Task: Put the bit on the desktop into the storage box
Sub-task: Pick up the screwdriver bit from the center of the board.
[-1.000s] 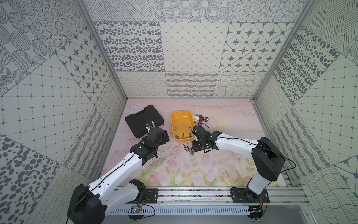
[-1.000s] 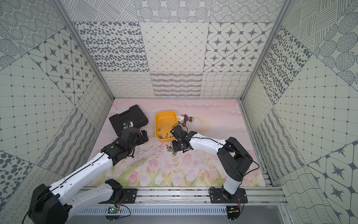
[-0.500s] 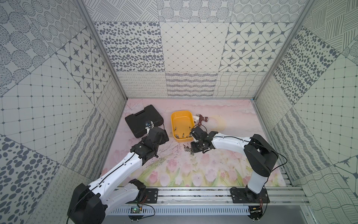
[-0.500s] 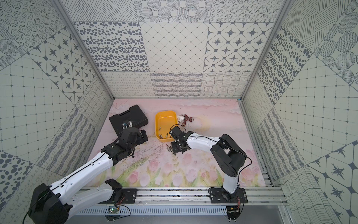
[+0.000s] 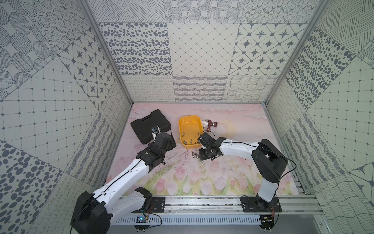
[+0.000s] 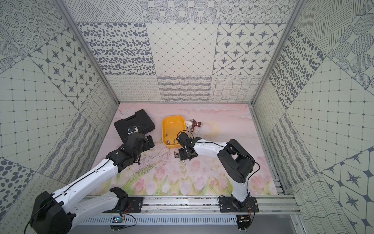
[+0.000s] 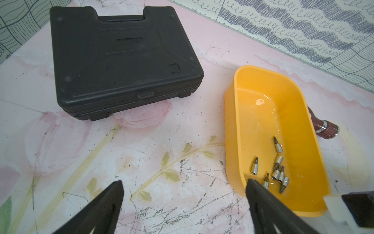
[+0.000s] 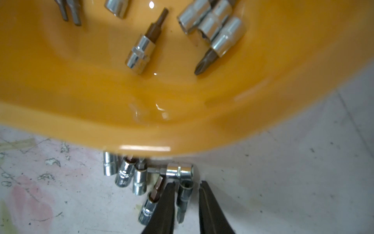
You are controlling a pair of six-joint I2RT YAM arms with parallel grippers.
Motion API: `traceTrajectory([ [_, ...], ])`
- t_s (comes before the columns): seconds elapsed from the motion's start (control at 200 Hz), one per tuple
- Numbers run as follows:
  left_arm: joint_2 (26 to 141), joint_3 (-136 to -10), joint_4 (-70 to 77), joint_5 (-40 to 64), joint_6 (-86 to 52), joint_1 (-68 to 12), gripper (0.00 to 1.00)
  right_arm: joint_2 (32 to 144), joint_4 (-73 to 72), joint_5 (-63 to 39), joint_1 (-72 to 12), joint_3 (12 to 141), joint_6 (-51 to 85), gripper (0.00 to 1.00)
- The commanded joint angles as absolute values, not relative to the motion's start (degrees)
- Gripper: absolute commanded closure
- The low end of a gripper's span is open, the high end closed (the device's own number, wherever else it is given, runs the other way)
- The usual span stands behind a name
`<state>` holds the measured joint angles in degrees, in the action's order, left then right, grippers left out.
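**Sorting bits, one at a time:** The right claw reaches down to the flowered tabletop just outside the near wall of the yellow storage box. A huddle of loose bits lies there, touching one another just beside the box. The box stands right by the pile, apparently so that each carry is short.

The claw's jaws stand narrow, one on each side of a single dark bit at the edge of the huddle. One finger sits between that bit and a neighbouring one and looks to touch it. A sliver of tabletop shows by the other finger, so whether the bit is already pinched cannot be told.

Several stored bits already lie at the near end of the box, which suggests the job is about half done.

The left claw hangs spread wide and empty above the tabletop, near the box and a closed black tool case. It seems to be parked clear of its partner's work.
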<state>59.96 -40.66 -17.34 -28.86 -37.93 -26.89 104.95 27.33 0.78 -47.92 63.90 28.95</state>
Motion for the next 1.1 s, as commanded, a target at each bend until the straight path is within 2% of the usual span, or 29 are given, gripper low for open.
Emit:
traceTrajectory([
  [0.0,60.11,-40.78,-16.79,-29.53,-38.81,-26.77,0.01,105.31,27.07,2.09,-48.21,64.65,28.57,0.77],
  [0.78,59.58,-40.17,-17.40,-30.15,-38.92,-26.56,0.01,107.82,34.38,6.21,-48.33,66.00,27.17,0.80],
  [1.091,59.04,-40.16,-17.65,-30.23,-38.68,-26.45,0.01,106.52,36.03,6.63,-48.25,66.36,26.64,0.86],
])
